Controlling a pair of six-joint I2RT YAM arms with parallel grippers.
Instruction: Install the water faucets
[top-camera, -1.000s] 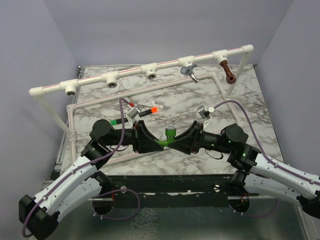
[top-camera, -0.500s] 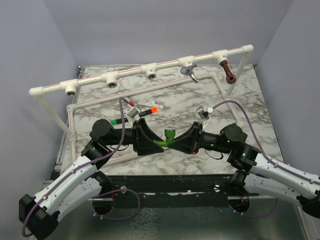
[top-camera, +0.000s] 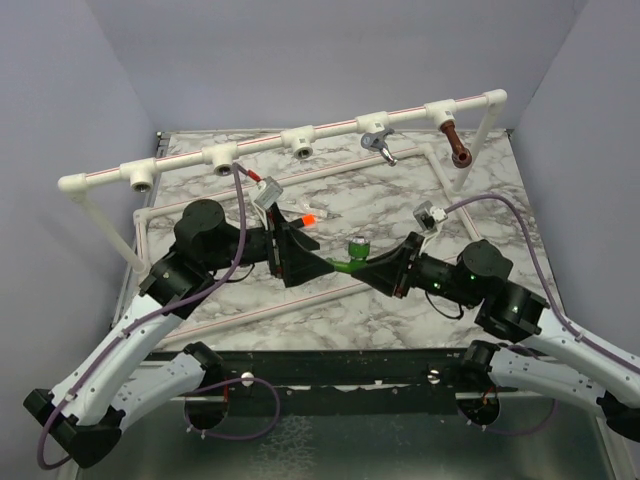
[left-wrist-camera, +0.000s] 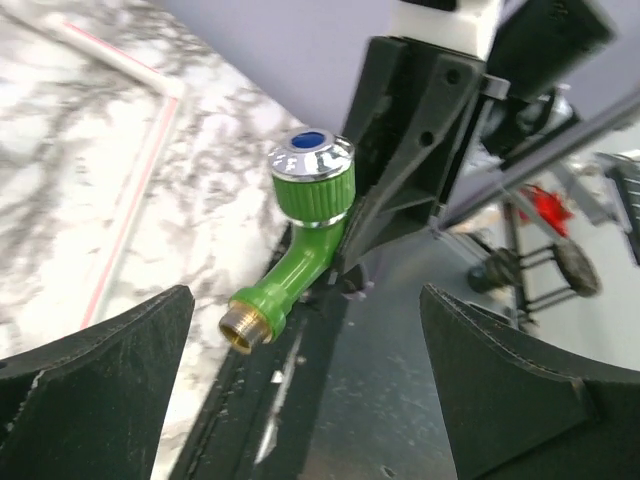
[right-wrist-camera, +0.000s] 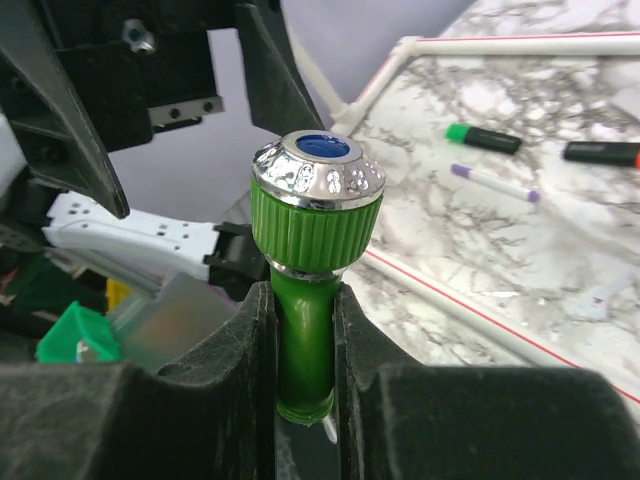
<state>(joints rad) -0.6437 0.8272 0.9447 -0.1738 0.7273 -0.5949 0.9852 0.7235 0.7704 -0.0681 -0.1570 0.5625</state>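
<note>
Above the middle of the marble table (top-camera: 500, 210), my right gripper (top-camera: 368, 264) is closed tightly on the green faucet (top-camera: 352, 256). Its two fingers (right-wrist-camera: 190, 410) press the bent green neck from both sides. The ribbed knob with the chrome ring and blue cap points up. The brass threaded end faces my left gripper (top-camera: 318, 256), which stands wide open and holds nothing. Its fingers are apart from the faucet, one on each side. At the far side, the chrome faucet (top-camera: 378, 146) and the copper-brown faucet (top-camera: 458, 146) hang from fittings of the white pipe rail (top-camera: 260, 146).
</note>
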